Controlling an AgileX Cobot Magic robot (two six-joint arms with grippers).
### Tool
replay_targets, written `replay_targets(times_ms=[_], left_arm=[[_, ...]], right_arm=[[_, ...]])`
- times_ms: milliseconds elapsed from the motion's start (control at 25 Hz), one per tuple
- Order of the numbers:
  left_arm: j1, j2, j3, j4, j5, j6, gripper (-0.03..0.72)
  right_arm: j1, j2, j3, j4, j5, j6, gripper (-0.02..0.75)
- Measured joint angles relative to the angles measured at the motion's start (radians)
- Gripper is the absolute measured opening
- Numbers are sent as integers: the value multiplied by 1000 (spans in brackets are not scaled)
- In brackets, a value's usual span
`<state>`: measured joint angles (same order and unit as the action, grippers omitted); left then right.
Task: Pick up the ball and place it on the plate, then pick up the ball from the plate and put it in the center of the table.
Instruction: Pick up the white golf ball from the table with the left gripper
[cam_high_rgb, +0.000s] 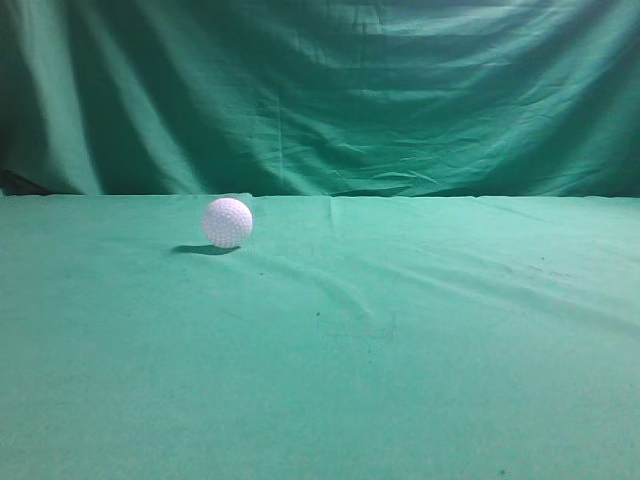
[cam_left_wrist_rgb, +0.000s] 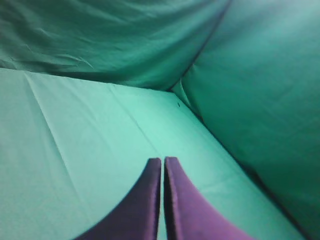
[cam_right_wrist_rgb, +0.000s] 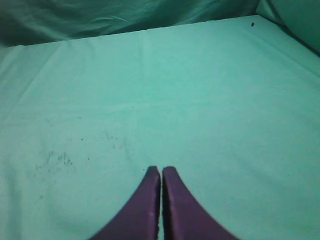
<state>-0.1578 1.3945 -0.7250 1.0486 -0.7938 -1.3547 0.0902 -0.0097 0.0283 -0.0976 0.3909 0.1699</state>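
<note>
A dimpled white ball (cam_high_rgb: 227, 222) sits alone on the green-draped table (cam_high_rgb: 400, 380), left of centre and toward the back edge, with no plate visible in any view. Being round on wrinkled cloth, it would likely roll off if nudged off-centre during an approach. The left gripper (cam_left_wrist_rgb: 163, 161) and right gripper (cam_right_wrist_rgb: 161, 170) each show purple fingers (cam_right_wrist_rgb: 150, 200) pressed nearly together, holding nothing and hanging above bare cloth, well away from the ball.

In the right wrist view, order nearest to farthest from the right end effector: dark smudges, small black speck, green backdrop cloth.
1. Dark smudges, near left.
2. Small black speck, far right.
3. Green backdrop cloth, behind table edge.
</note>
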Motion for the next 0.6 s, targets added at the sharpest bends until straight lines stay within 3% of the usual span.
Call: replay_targets(times_ms=[160, 360, 440, 600], left_arm=[[-33, 56, -2, -215, 6, 62, 0], [-107, 146, -2, -321, 53, 378, 0], [-137, 168, -2, -410, 104, 523, 0], [-188, 174, -2, -584, 220, 952, 0]], right_arm=[[0, 0, 0, 0, 0, 0, 0], [0, 0, 0, 0, 0, 0, 0], [0, 0, 0, 0, 0, 0, 0], [0, 0, 0, 0, 0, 0, 0]])
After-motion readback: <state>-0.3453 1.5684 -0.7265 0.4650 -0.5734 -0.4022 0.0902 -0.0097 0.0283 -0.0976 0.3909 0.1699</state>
